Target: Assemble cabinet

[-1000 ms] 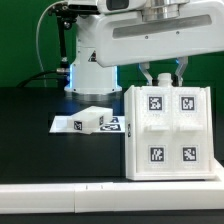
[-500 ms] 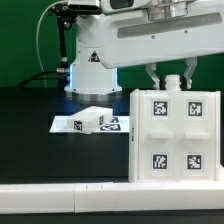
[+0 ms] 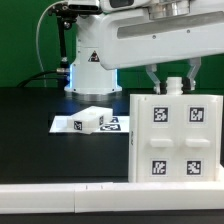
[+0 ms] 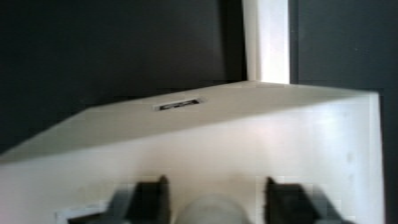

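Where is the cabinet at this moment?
In the exterior view the cabinet is at the right of the black table, directly under the gripper, behind the long white rail; the marker board lies to that view's left of it.

Bright even light is washing out the white cabinet (image 3: 175, 140); blue glow is showing by the arm base (image 3: 68, 70). Wrist view is blurring badly, gripper (image 4: 214, 205) sitting in shadow.

Count: 1 cabinet (image 3: 172, 141) between the fingers (image 3: 153, 77), 4 tags (image 3: 159, 114) on its front. 2 fingers. 1 tagged loose part (image 3: 89, 119), 1 marker board (image 3: 116, 127), 1 rail (image 3: 60, 198) on worktop (image 3: 30, 112).
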You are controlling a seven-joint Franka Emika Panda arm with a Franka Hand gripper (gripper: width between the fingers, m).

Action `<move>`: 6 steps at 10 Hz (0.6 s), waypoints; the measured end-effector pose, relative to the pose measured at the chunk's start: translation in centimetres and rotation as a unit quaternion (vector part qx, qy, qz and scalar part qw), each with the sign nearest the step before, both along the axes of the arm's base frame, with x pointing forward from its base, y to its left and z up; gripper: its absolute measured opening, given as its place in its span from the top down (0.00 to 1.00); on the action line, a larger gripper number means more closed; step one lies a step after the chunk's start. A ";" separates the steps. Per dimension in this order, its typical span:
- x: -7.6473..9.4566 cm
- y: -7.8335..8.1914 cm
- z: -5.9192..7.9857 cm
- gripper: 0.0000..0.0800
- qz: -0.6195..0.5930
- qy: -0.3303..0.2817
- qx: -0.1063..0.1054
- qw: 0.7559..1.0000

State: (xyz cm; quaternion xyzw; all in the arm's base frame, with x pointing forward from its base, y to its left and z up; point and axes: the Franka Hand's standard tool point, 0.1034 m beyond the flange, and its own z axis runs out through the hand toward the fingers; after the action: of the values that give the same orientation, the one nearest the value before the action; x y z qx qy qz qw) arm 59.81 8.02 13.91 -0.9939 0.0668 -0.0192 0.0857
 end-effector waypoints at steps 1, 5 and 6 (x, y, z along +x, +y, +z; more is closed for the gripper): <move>0.0 0.0 0.0 0.62 0.000 0.000 0.000 1.000; 0.3 0.1 0.3 0.05 0.000 -0.007 0.000 1.000; 0.3 0.1 0.3 0.01 0.001 -0.008 0.000 1.000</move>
State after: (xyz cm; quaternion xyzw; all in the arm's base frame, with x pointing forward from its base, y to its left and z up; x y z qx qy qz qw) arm 60.14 8.09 14.24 -0.9938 0.0649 -0.0267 0.0861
